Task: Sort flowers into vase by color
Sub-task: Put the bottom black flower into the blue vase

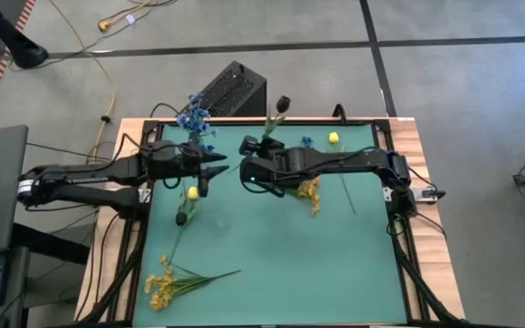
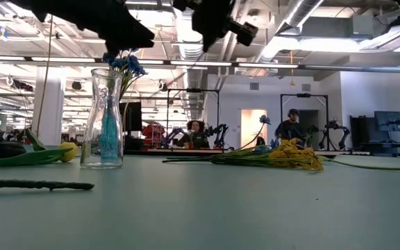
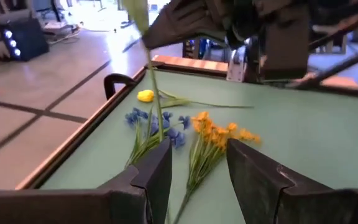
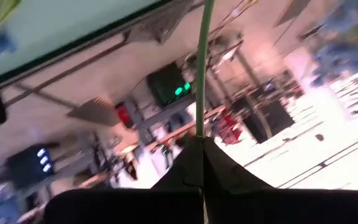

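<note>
Pinching a thin green stem (image 4: 202,68) between shut fingers, the right gripper (image 1: 247,146) hung above the table's (image 1: 281,264) far middle. The left gripper (image 1: 215,162) faced it with fingers partly apart, holding nothing. A glass vase (image 2: 107,119) held a blue spray (image 1: 194,117). Another blue spray (image 3: 160,124) and a yellow spray (image 3: 219,132) lay side by side under the right arm, a yellow bud (image 1: 334,138) near them. More yellow blossoms (image 1: 162,284) lay at the near left.

I see a green-topped table (image 1: 272,246) with a wooden rim carrying a clear glass vase (image 2: 107,118), a yellow blossom spray (image 1: 164,282), a yellow bud stem (image 1: 334,139) and another yellow spray (image 1: 311,191).
</note>
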Controlling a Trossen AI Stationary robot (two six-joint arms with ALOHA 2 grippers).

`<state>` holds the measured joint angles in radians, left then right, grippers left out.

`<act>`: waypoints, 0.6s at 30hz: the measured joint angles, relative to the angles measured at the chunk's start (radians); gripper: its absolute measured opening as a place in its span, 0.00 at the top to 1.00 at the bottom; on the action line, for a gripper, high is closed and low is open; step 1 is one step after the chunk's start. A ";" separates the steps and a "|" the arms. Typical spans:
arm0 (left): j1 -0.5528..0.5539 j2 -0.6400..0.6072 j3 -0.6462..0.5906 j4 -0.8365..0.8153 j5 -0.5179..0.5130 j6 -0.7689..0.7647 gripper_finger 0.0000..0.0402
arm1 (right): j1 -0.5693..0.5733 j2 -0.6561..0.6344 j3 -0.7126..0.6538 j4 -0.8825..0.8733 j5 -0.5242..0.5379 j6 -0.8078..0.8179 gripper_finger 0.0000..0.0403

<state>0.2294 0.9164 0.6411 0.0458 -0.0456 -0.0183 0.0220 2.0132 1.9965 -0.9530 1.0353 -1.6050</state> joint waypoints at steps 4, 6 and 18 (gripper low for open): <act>0.000 0.049 0.001 0.044 0.015 0.048 0.65 | 0.014 0.000 0.000 0.067 -0.038 -0.049 0.96; 0.000 0.068 0.001 0.058 0.014 0.060 0.65 | 0.022 0.000 0.000 0.091 -0.045 -0.063 0.96; 0.013 0.119 0.001 0.105 -0.045 0.026 0.65 | 0.044 0.000 0.000 0.264 -0.089 -0.236 0.96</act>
<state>0.2428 1.0351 0.6418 0.1505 -0.0909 0.0073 0.0657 2.0132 1.9961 -0.6886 0.9458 -1.8407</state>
